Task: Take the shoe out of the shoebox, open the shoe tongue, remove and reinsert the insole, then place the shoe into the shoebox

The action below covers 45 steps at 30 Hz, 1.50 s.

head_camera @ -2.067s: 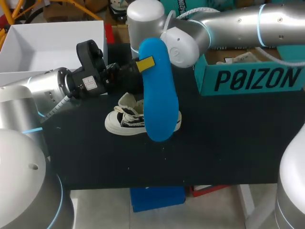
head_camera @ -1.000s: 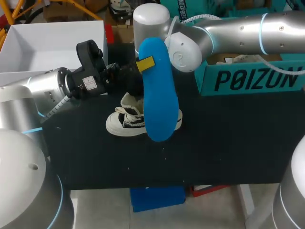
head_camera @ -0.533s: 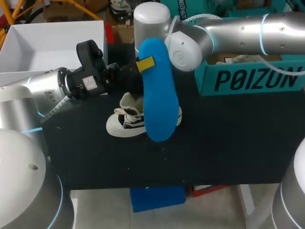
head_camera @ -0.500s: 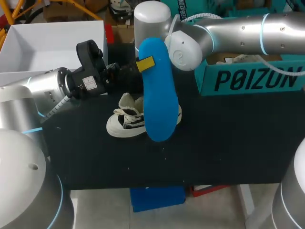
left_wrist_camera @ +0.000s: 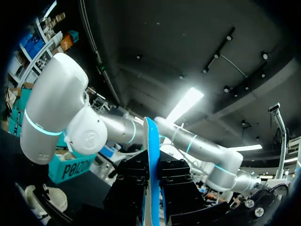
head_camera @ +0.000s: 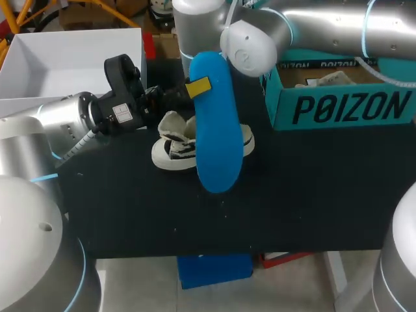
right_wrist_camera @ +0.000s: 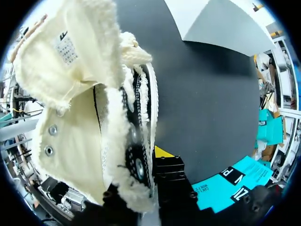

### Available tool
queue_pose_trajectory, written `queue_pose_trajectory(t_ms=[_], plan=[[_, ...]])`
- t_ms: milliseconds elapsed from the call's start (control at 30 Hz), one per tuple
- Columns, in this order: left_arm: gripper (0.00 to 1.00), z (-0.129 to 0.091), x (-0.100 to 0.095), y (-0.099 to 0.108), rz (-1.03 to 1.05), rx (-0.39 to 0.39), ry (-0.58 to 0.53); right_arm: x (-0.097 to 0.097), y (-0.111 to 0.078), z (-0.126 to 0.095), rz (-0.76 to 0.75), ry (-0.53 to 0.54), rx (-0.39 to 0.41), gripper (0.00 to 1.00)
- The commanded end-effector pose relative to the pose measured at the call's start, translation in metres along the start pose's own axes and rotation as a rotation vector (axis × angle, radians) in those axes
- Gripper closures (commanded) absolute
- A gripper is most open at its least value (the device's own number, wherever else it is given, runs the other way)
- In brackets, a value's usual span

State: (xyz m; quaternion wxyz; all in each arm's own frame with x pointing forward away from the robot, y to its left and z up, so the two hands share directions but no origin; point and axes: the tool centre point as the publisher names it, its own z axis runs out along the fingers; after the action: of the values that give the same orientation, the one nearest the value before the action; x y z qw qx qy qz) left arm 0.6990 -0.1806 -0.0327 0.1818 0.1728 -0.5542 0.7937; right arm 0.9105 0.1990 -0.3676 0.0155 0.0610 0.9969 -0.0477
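Bold dark lettering runs along the teal shoebox (head_camera: 281, 114) wall — the tongue label (right_wrist_camera: 63, 47) is too small to read.

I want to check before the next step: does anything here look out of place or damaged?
Only the blue insole is out of the shoe: the left end effector holds it on end above the table. That fits the task. The tongue is folded open; nothing looks damaged.

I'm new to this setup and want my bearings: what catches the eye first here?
A big bright blue insole, held upright above the table's middle by the left gripper. Partly hidden behind it is a cream-and-black shoe, with a teal shoebox at the table's right rear.
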Motion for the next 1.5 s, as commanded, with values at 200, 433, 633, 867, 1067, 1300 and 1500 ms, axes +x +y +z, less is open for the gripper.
queue_pose_trajectory(t_ms=[200, 433, 633, 867, 1067, 1300, 1500], plan=[[1.0, 0.0, 0.001, 0.001, 0.002, 0.002, -0.003, -0.015, -0.007, -0.026, 0.331, 0.017, 0.067, 1.0], [1.0, 0.0, 0.001, 0.001, 0.002, 0.002, -0.003, -0.024, -0.017, -0.039, 0.615, 0.035, 0.034, 1.0], [1.0, 0.0, 0.001, 0.001, 0.002, 0.002, -0.003, -0.023, -0.028, -0.047, 0.898, 0.043, -0.036, 1.0], [1.0, 0.0, 0.001, 0.001, 0.002, 0.002, -0.003, -0.01, -0.039, -0.049, 1.177, 0.056, -0.126, 1.0], [1.0, 0.0, 0.001, 0.001, 0.002, 0.002, -0.003, 0.0, -0.042, -0.045, 1.361, 0.061, -0.194, 1.0], [1.0, 0.0, 0.001, 0.001, 0.002, 0.002, -0.003, 0.006, -0.039, -0.039, 1.5, 0.033, -0.227, 1.0], [1.0, 0.0, 0.001, 0.001, 0.002, 0.002, -0.003, 0.011, -0.028, -0.022, 1.496, -0.044, -0.179, 1.0]])
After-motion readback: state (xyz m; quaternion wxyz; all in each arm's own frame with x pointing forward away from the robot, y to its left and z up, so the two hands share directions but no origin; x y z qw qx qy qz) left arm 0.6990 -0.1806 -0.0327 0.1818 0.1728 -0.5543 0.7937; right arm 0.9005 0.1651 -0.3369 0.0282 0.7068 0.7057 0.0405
